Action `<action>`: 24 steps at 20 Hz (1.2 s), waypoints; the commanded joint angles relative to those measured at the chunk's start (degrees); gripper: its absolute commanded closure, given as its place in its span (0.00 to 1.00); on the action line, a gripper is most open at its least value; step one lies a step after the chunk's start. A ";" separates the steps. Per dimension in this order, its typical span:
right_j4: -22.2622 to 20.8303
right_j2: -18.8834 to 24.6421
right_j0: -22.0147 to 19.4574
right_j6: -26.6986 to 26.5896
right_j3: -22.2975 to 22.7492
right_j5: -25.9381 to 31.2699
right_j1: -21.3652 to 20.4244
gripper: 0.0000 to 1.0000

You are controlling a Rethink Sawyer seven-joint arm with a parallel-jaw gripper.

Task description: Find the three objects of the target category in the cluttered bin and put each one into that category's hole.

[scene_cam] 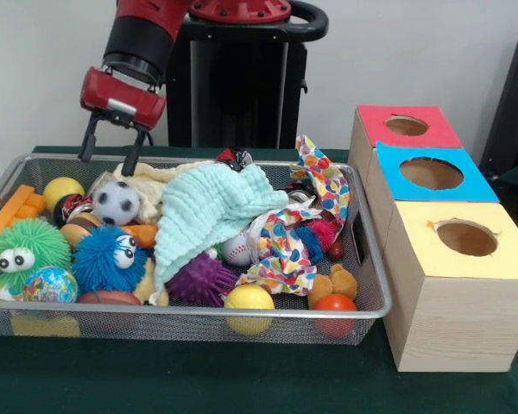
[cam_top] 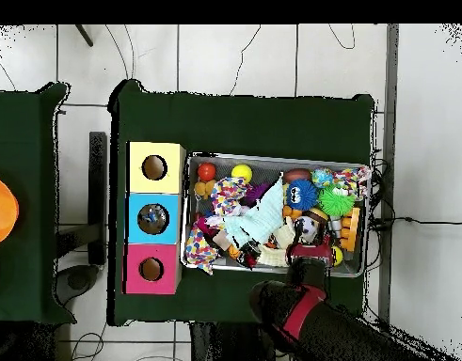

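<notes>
The gripper (scene_cam: 110, 150) is hanging over the far-left part of the wire-mesh bin (scene_cam: 198, 312) in the front view, w/ both black fingers (scene_cam: 88, 138) spread apart and pinching nothing, tips sitting just above the clutter near a black-and-white soccer ball (scene_cam: 116, 202). Red and black arm (scene_cam: 145, 34) is coming down from the top. Crushed clear bottles w/ blue labels aren't showing in either view; can't tell where they're lying under the pile. A pale mint cloth (scene_cam: 207, 211) is draping across the bin's middle, and a polka-dot multicolour cloth (scene_cam: 306, 220) is lying to its right, reaching up to the far rim. Near the front rim: green fuzzy toy w/ googly eyes (scene_cam: 24, 248), blue fuzzy toy (scene_cam: 108, 257), purple spiky ball (scene_cam: 200, 280), yellow ball (scene_cam: 249, 300), red ball (scene_cam: 334, 304). Three wooden boxes are standing just beside the bin's right end, each w/ a round hole on top: yellow-topped box (scene_cam: 466, 237) nearest the camera, blue-topped (scene_cam: 430, 172) in the middle, red-topped (scene_cam: 406, 126) farthest. Overhead view is showing the gripper (cam_top: 310, 252) over the bin (cam_top: 272, 158) edge closest to the robot base.
</notes>
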 commanded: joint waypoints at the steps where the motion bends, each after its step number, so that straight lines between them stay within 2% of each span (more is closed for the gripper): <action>1: 23.27 -1.28 2.23 2.51 -4.29 -19.58 -14.48 0.00; 3: 29.83 -3.35 1.56 -5.14 -6.01 -24.63 -17.72 0.00; 4: 31.79 -3.99 1.39 -7.53 -6.03 -25.91 -19.02 0.00; 7: 33.95 -5.66 1.50 -11.44 -5.07 -27.30 -21.95 0.00; 9: 30.74 -6.02 2.46 -8.67 -2.27 -26.48 -22.90 0.00; 11: 24.34 -5.26 3.77 -0.34 2.18 -24.27 -22.43 0.00; 13: 19.64 -4.84 4.69 4.93 5.53 -22.24 -20.51 0.00; 19: 18.71 -8.91 3.47 2.10 5.48 -19.93 -20.16 0.00; 21: 18.69 -9.82 2.31 -0.71 4.36 -20.50 -19.87 0.00; 23: 18.13 -10.51 1.42 -1.85 3.95 -20.40 -18.75 0.00; 24: 16.98 -10.54 0.98 -1.47 4.00 -19.64 -16.87 0.00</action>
